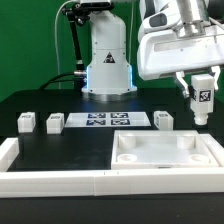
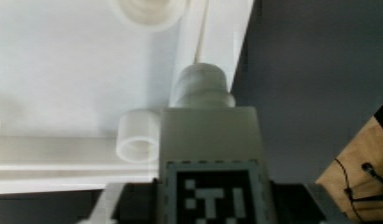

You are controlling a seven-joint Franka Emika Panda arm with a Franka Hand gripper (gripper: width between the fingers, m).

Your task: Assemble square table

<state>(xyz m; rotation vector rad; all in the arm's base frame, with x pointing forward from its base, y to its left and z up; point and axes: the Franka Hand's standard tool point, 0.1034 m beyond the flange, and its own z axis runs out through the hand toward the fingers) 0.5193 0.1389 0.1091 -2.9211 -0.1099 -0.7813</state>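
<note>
**White post held over the upturned slab's corner**

White rail (image 1: 60, 180) edges the black surface nearest the exterior camera. Just behind it, toward the exterior view's right, the square table's slab (image 1: 165, 150) lies with its recessed face up. Above the slab's far right corner, the gripper (image 1: 203, 92) pinches one tagged post (image 1: 203, 100) between its jaws, tip pointing down.

In the wrist view the post's tip (image 2: 202, 85) hangs over the slab's edge, beside a rounded corner socket (image 2: 140, 145). It looks off-centre. Lowered like this, it would likely strike the rim, shove the loose slab or seat crooked.

Farther back stand three loose posts (image 1: 53, 123), the marker board (image 1: 105, 121) and the arm's base (image 1: 108, 60).

No words are readable, only black-and-white square tags.
</note>
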